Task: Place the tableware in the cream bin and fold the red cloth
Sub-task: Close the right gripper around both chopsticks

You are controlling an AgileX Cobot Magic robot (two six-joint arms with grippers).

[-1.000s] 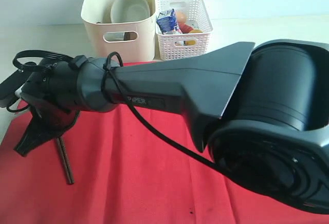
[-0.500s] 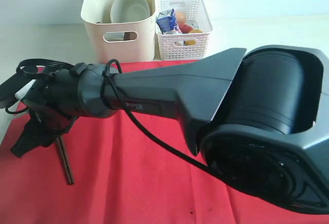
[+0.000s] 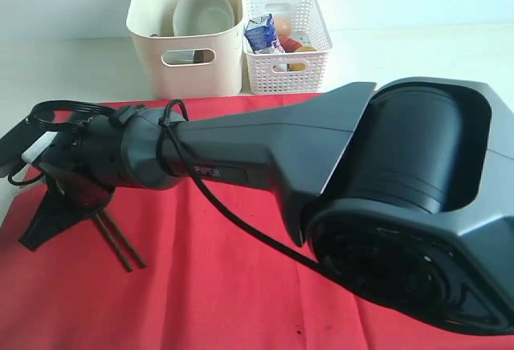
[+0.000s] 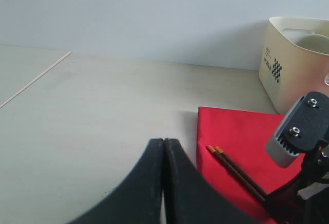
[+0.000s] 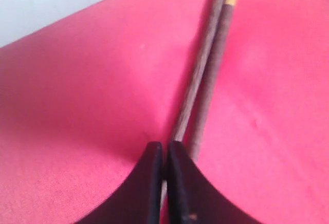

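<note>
Chopsticks lie on the red cloth near its edge; binning them looks like the step in hand. The right gripper is clenched partway along them (whether it pinches them is unclear). The left gripper is held closed well above the table, beside the cloth. Next probably needs a sure hold, then a carry to the cream bin beyond the cloth.

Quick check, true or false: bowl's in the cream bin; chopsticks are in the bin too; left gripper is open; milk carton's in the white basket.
The bowl is in the cream bin: true.
The chopsticks are in the bin: false, they are on the red cloth, at the shut right gripper.
The left gripper is open: false, it is shut and empty.
The milk carton is in the white basket: true.
</note>
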